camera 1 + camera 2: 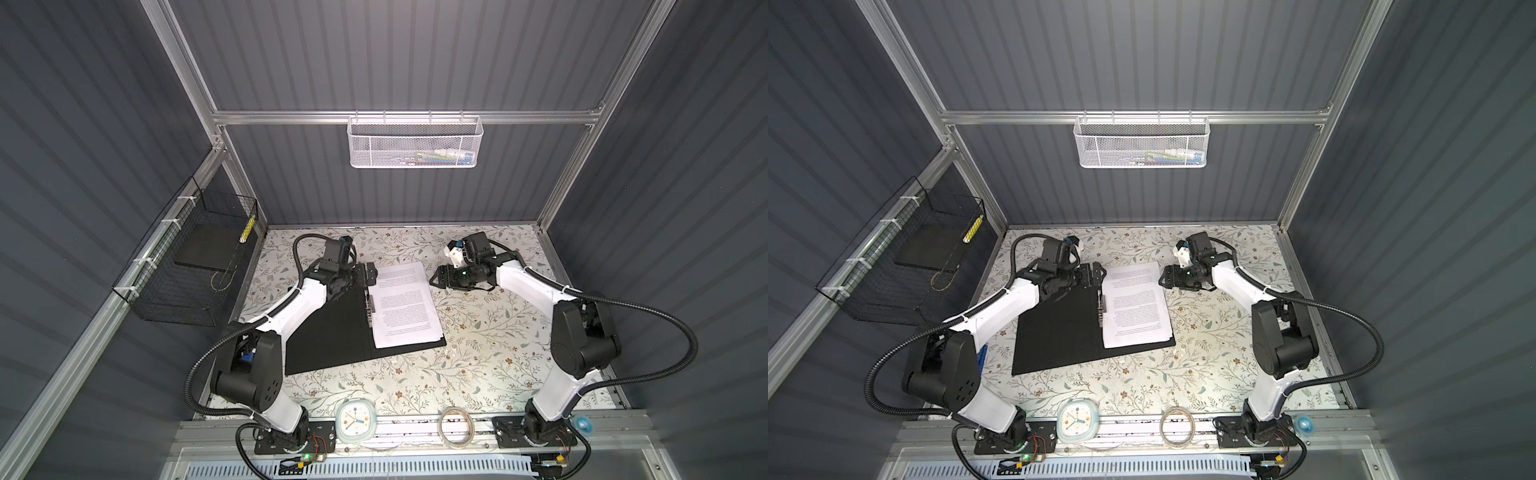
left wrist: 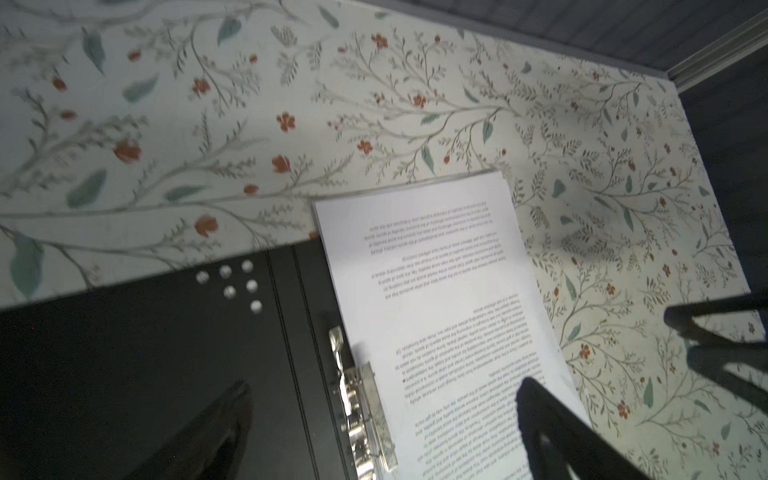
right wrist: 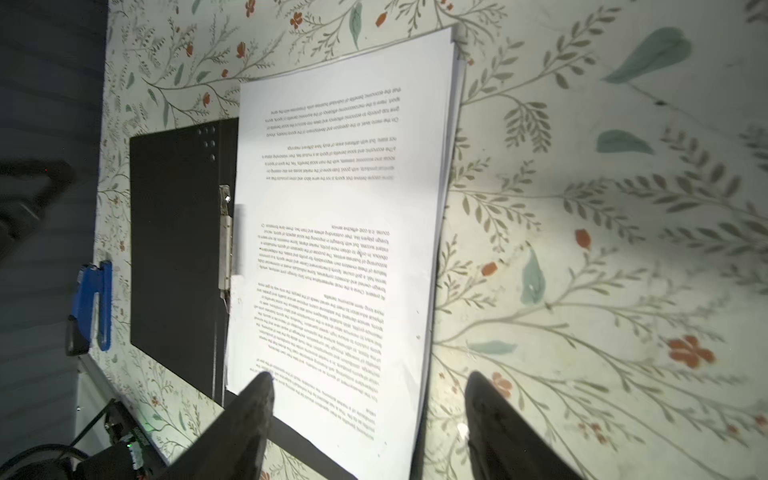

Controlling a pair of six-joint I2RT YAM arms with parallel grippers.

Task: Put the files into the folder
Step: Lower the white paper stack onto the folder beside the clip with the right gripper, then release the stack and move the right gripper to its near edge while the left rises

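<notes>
Folder (image 1: 328,332) lies open and flat on the floral table (image 1: 478,353), black inner faces up; same in both top views (image 1: 1059,332); no blue cover shows from above.

Files (image 1: 403,307) lie printed side up on the folder's right inner face; their long left edge runs along the metal spine clip (image 1: 371,305); their far end sticks out past the folder's far edge onto the table, clearest in the right wrist view (image 3: 340,228). Sheets are slightly fanned along the right edge. I cannot tell whether the clip (image 3: 225,249) presses on the paper or only sits beside it.

Left gripper (image 1: 372,275) is at the far end of the spine, jaws spread wide, nothing between them; in its wrist view (image 2: 385,384) one finger is over the black face and the other over the files (image 2: 449,311), with the clip (image 2: 361,415) between.

Right gripper (image 1: 434,277) sits just beside the files' right edge near the far corner; jaws apart, gripping nothing; in its wrist view (image 3: 369,376) one finger is over the paper and the other over bare table; contact with the sheet cannot be judged.

Front rail: a small clock (image 1: 352,420); a ring of tape (image 1: 457,427).
</notes>
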